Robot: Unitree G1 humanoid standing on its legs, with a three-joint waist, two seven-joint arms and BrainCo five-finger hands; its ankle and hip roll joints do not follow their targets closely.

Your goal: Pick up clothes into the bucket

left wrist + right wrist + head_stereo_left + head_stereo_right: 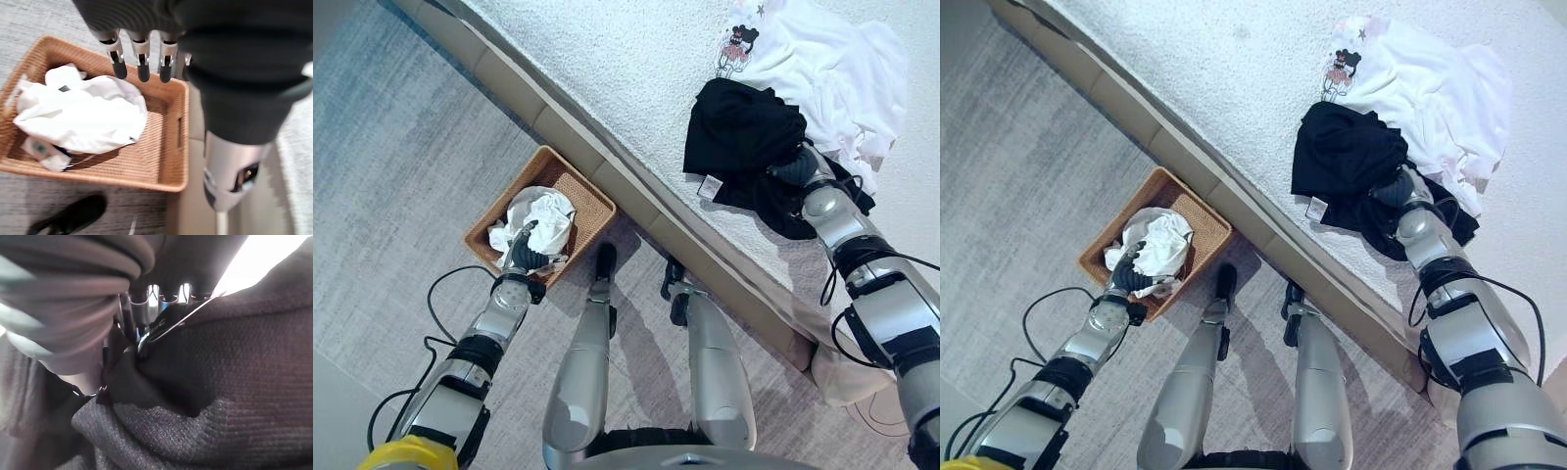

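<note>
A woven brown basket [582,179] stands on the floor beside the bed, with crumpled white clothes [544,215] inside it. My left hand [521,255] hovers over the basket's near edge, open; its straight fingers [141,61] hold nothing above the white clothes [83,112]. On the bed lies a bunched black garment [739,132]. My right hand [795,169] is pressed into its near side, with the black knit cloth [220,382] folded close around it. Behind the black garment lies a white garment [827,59] with a cartoon print.
The bed [626,59] has a white textured cover, and its beige edge [636,201] runs diagonally between the basket and the clothes. Grey carpet [391,166] surrounds the basket.
</note>
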